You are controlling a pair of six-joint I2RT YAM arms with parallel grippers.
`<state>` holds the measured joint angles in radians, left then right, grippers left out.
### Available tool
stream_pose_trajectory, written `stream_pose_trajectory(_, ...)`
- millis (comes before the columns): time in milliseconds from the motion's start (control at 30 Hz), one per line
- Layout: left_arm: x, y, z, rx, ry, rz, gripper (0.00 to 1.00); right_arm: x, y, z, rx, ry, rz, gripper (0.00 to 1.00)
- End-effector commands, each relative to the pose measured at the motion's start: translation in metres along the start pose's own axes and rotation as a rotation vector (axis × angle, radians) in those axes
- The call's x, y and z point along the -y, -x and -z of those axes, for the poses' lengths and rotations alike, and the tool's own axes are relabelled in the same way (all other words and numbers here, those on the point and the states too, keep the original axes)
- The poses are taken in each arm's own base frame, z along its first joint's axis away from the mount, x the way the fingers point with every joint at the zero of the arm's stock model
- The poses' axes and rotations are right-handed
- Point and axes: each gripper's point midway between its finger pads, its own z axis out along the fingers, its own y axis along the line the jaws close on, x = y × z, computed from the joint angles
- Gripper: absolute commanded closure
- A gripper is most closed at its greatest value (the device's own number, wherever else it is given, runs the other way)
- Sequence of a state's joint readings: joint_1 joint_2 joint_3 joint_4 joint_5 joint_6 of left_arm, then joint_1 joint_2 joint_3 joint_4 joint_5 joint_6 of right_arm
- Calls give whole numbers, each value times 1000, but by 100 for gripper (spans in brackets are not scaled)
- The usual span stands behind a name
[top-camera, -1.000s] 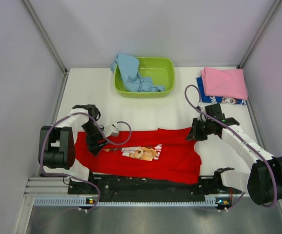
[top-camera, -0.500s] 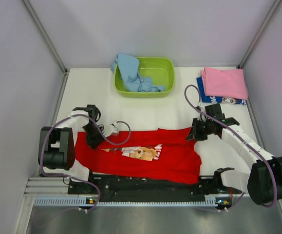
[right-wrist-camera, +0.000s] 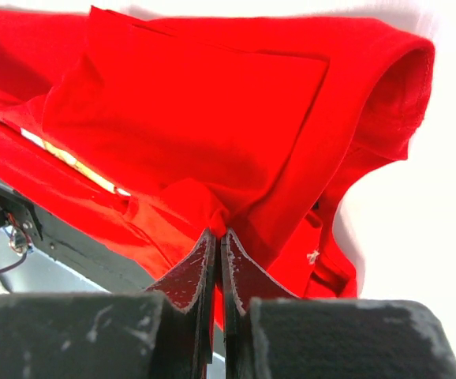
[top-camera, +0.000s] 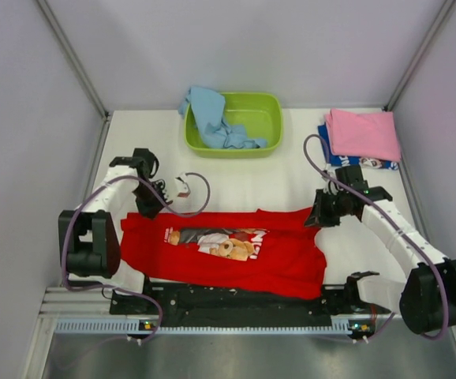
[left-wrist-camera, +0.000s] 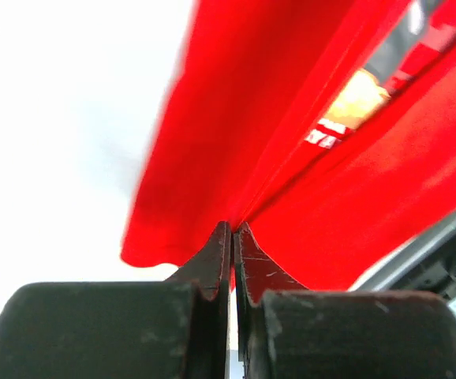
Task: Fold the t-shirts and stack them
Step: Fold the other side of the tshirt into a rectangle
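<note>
- Left wrist view: my left gripper [left-wrist-camera: 232, 229] is clamped tight on a pinch of the red t-shirt [left-wrist-camera: 291, 118].
- On its own camera, my right gripper [right-wrist-camera: 218, 234] is also closed on a bunched fold of it.
- Overhead, it lies spread across the lower middle, bear print up, held at its upper-left and upper-right edges.
- I judge it light and limp, likely to sag, so edge grips pulled evenly should suit.
- A pink t-shirt [top-camera: 362, 133] sits folded at upper right.
</note>
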<state>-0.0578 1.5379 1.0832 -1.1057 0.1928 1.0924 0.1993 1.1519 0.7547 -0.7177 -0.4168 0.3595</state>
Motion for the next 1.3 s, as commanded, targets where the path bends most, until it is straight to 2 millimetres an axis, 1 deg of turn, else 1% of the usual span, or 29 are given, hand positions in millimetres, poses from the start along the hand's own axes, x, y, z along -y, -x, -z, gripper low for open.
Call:
stream_pose_trajectory(0, -43, 16, 30, 57, 223, 22, 100, -17, 15, 30, 48, 11, 4, 100)
stream_pose_trajectory(67, -63, 21, 41, 74, 336, 16, 100, -25, 18, 41, 60, 24, -1, 100)
stream_pose_trajectory(100, -74, 24, 47, 85, 394, 7, 100, -27, 17, 44, 53, 24, -5, 100)
stream_pose_trajectory(133, -79, 26, 50, 91, 425, -5, 100, -28, 13, 46, 42, 30, -18, 100)
stream_pose_trajectory(200, -83, 25, 51, 90, 464, -24, 100, -34, -8, 41, -18, 76, -70, 100)
stream_pose_trajectory(233, -85, 25, 52, 97, 484, -27, 100, -36, -23, 35, -64, 106, -105, 100)
stream_pose_trajectory(300, -86, 22, 46, 96, 511, -34, 100, -44, -46, 24, -123, 170, -165, 100)
stream_pose_trajectory(333, -89, 21, 45, 92, 531, -34, 100, -42, -56, 20, -137, 165, -184, 100)
stream_pose_trajectory(400, -93, 14, 41, 58, 566, -26, 100, -28, -76, 11, -161, 121, -223, 100)
stream_pose_trajectory(467, -99, 17, 42, 54, 598, -41, 100, -20, -88, 7, -180, 100, -253, 100)
stream_pose_trajectory(500, -104, 20, 45, 54, 621, -52, 100, -16, -89, 4, -181, 83, -253, 100)
stream_pose_trajectory(533, -113, 25, 51, 57, 659, -60, 100, -12, -87, 3, -170, 61, -247, 100)
stream_pose_trajectory(600, -132, 41, 66, 70, 748, -74, 100, -6, -74, 2, -135, 9, -222, 100)
stream_pose_trajectory(633, -138, 51, 75, 72, 787, -89, 100, -7, -67, 3, -119, 0, -203, 100)
stream_pose_trajectory(733, -147, 68, 94, 73, 853, -122, 100, -5, -54, 8, -98, -37, -162, 100)
stream_pose_trajectory(800, -149, 70, 104, 56, 885, -132, 100, -1, -55, 8, -106, -53, -155, 100)
stream_pose_trajectory(833, -150, 70, 106, 52, 894, -135, 100, -1, -57, 8, -114, -48, -158, 100)
stream_pose_trajectory(867, -149, 65, 106, 30, 904, -128, 100, -1, -60, 7, -126, -42, -162, 100)
stream_pose_trajectory(900, -146, 61, 105, 18, 907, -127, 100, -1, -61, 6, -131, -41, -163, 100)
stream_pose_trajectory(967, -130, 51, 90, -12, 838, -143, 100, -1, -61, 6, -131, -41, -161, 100)
stream_pose_trajectory(1033, -103, 37, 67, -39, 697, -165, 100, 0, -63, 5, -139, -44, -166, 100)
stream_pose_trajectory(1100, -69, 16, 40, -94, 525, -162, 100, 1, -66, 3, -159, -43, -170, 100)
stream_pose_trajectory(1133, -57, 10, 31, -105, 471, -160, 100, 1, -69, 2, -173, -43, -173, 100)
stream_pose_trajectory(1167, -40, -2, 22, -142, 391, -162, 100, 1, -72, 0, -189, -49, -177, 100)
stream_pose_trajectory(1267, -7, -25, 8, -205, 251, -176, 100, 1, -82, -5, -245, -56, -172, 100)
